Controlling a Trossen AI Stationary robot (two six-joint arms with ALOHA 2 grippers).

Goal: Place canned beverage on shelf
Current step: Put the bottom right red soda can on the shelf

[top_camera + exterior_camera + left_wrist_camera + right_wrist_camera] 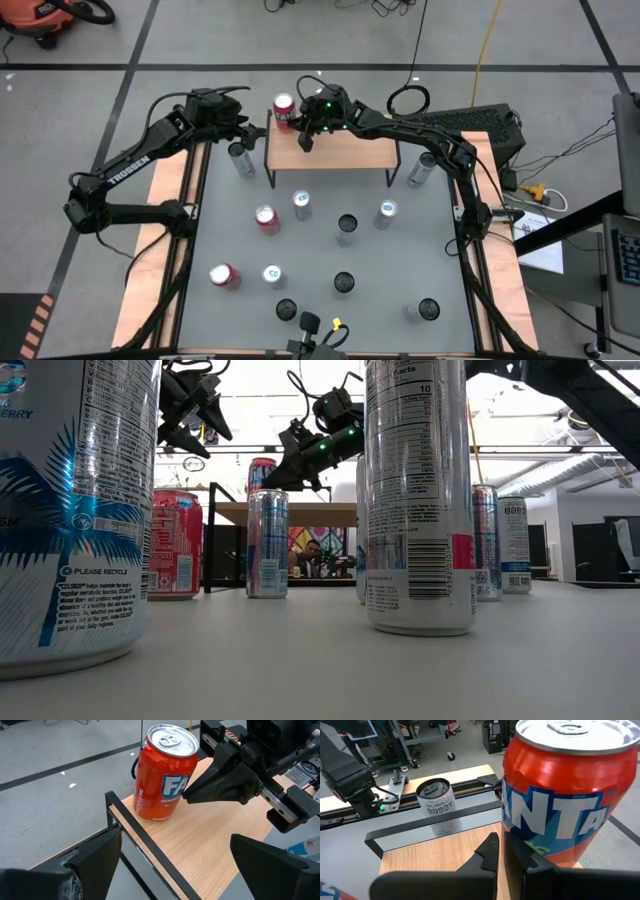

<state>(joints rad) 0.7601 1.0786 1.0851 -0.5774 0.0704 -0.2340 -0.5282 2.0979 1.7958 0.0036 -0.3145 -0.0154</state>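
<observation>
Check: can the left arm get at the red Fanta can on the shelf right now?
Probably not cleanly: the right pincer, shut, sits against the Fanta can on the shelf. The left pincer is open alongside.

An orange Fanta can (284, 108) stands upright, unopened, on the left far corner of the shelf (345, 148), a low rack with a light-brown wooden top on thin black legs at the far side of the surface

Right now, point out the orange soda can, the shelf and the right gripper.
orange soda can (162, 780), left wrist view, on its printed side.
shelf (210, 850), left wrist view, on the bare wooden top.
right gripper (192, 796), left wrist view, at its shut fingertips beside the can.
</observation>
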